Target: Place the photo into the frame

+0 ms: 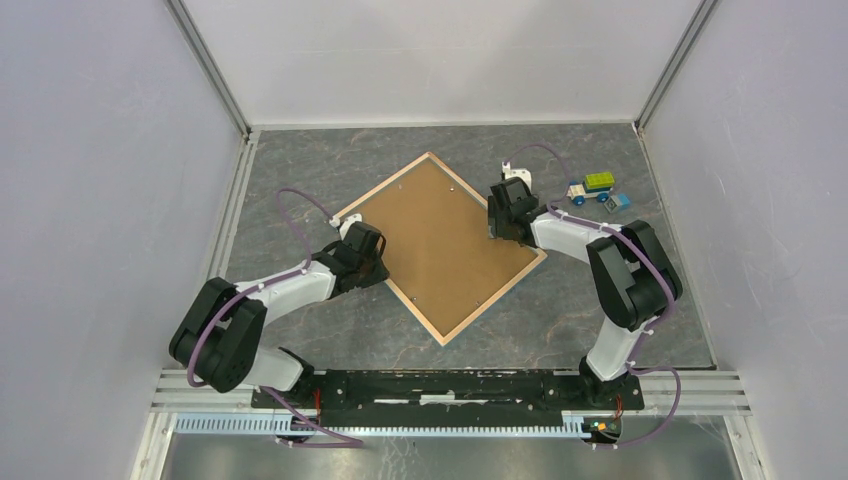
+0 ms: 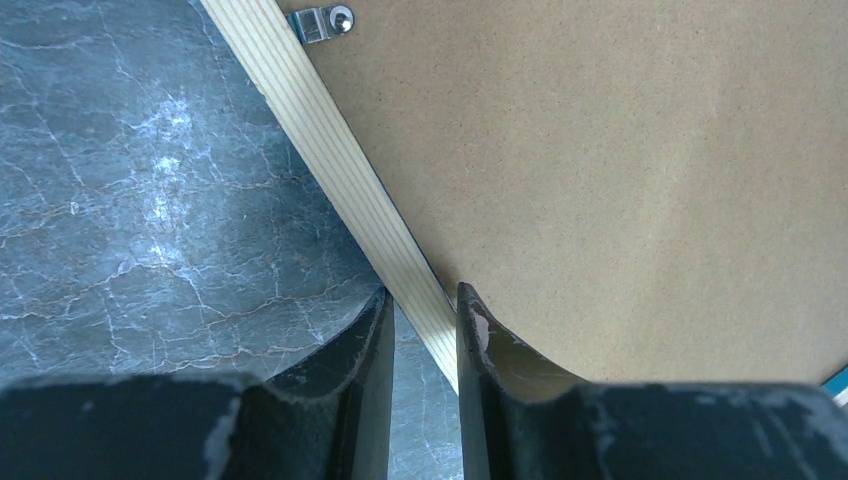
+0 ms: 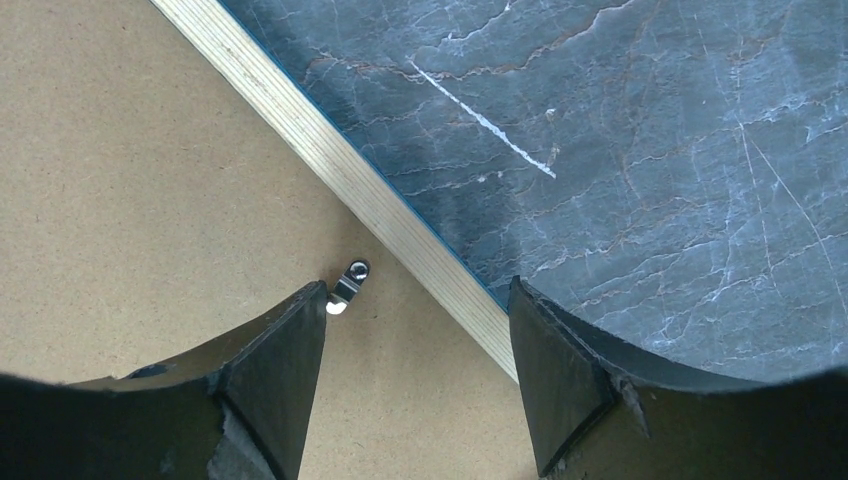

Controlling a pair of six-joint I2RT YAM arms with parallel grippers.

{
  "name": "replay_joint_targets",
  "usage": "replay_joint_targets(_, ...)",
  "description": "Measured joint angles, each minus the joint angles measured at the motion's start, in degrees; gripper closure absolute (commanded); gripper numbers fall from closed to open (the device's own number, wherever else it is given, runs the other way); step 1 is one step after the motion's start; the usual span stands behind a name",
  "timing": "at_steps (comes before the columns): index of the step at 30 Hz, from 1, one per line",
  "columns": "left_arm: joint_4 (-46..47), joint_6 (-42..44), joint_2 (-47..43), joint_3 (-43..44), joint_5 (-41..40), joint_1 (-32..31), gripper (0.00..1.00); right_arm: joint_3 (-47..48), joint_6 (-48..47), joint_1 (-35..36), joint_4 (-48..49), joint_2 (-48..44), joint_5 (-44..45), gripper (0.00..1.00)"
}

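At the frame's left rim: your left gripper (image 2: pixel 424 296) stands narrow, one finger on the table side and one on the backing side. The light wood rim of the frame (image 2: pixel 325 150) fills the gap. It reads as a pinch on that rim, most likely to pin the frame against sliding.
At the opposite rim: your right gripper (image 3: pixel 416 286) is spread wide and grips nothing. It straddles the rim, its inner fingertip (image 3: pixel 312 300) just beside a small metal turn clip (image 3: pixel 350 280).
Why that pairing: one arm anchors while the other is free to work the clip. That is a judgement from the pose.
Frame: it lies face down on the grey marbled table (image 1: pixel 300 170), turned like a diamond. The wood rim faces up and a thin blue edge shows along the outside.
Backing sheet (image 1: pixel 440 245): the brown hardboard sits inside the rim and covers the whole opening.
Photo: you cannot see it in any view. Whether it lies under the backing cannot be told.
Clip state: too small to tell whether it is turned over the backing to lock it.
Next move calls for: a light, exact touch on the clip, with the left pinch firm enough that the frame does not swivel.
Risk: a finger may catch the hardboard edge and lift it.
Aside: a toy truck (image 1: pixel 590 187) and a blue block (image 1: pixel 620 201) stand close together, beyond the right arm.
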Motion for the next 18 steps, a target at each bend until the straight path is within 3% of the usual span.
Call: replay_joint_targets(18,0.17,0.00,-0.07,-0.11,0.04,0.09,0.82,0.66,-2.58,-0.17,-0.70,0.02,-0.37,0.57)
